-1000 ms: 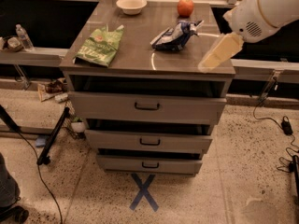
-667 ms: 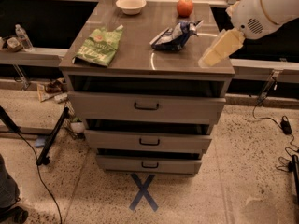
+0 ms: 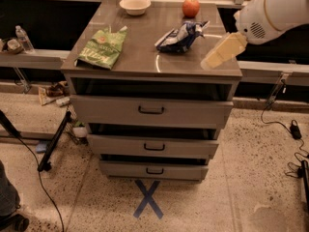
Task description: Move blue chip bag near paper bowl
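The blue chip bag lies crumpled on the cabinet top, right of centre, just in front of a red apple. The paper bowl stands at the back of the top, left of the apple. My gripper hangs over the right front part of the cabinet top, to the right of the bag and a little nearer the camera, apart from it. It holds nothing that I can see. The white arm comes in from the upper right.
A green chip bag lies flat on the left of the cabinet top. The cabinet has three drawers slightly pulled out. A water bottle stands on a ledge at the left. Cables lie on the floor, and a blue X is taped there.
My gripper has shifted slightly to the left, toward the blue chip bag. The bag, bowl and apple have not moved.
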`<action>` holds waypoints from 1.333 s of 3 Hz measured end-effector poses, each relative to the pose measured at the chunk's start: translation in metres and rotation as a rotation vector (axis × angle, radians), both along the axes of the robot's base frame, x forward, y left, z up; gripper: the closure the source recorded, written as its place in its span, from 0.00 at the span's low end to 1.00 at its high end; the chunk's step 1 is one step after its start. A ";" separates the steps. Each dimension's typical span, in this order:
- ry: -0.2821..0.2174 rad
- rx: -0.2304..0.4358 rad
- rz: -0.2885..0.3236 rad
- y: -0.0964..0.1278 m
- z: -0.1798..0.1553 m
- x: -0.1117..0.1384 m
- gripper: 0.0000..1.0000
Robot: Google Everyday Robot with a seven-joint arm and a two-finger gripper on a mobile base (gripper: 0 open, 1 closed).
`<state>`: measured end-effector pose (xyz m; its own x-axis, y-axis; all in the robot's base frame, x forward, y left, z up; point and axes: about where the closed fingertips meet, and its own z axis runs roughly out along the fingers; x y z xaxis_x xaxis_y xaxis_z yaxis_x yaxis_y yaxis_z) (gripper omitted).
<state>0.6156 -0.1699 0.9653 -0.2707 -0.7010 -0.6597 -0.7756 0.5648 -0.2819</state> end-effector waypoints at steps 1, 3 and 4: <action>0.011 0.154 -0.168 -0.012 -0.033 0.043 0.00; -0.055 0.362 -0.425 -0.029 -0.060 0.121 0.00; -0.081 0.440 -0.490 -0.022 -0.066 0.153 0.00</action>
